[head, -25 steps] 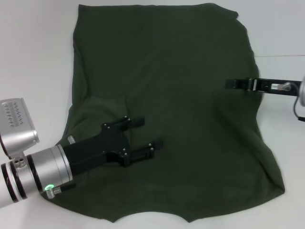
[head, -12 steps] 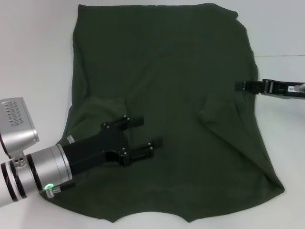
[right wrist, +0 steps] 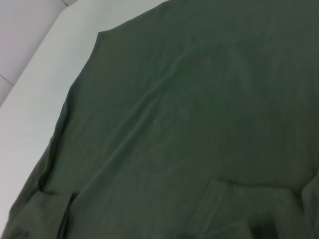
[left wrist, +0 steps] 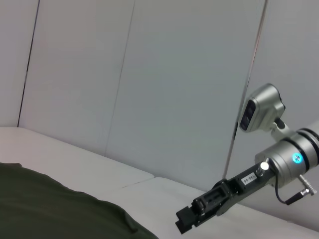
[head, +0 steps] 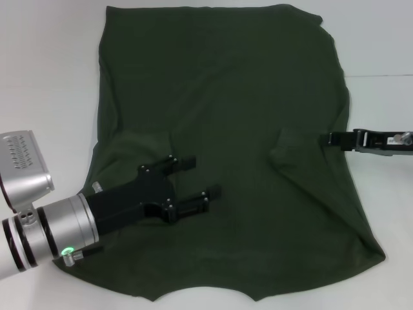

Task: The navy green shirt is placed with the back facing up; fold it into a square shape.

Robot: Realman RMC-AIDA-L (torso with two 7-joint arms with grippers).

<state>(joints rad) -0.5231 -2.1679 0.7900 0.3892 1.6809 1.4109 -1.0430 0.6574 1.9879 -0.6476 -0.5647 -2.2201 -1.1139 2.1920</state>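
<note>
With both sleeves tucked in, the left gripper (head: 203, 184) — jaws apart — should pinch the navy green shirt (head: 226, 97) squarely; the right gripper's (head: 332, 138) jaws I cannot tell.

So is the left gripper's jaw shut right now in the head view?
No, the left gripper hangs over the navy green shirt with its two fingers spread apart and nothing between them.

No legible text, brand or number. A small white label on the right gripper (left wrist: 199, 211), visible in the left wrist view and also in the head view, carries marks too small to read. The navy green shirt (head: 219, 97) shows only its plain surface, without lettering.
</note>
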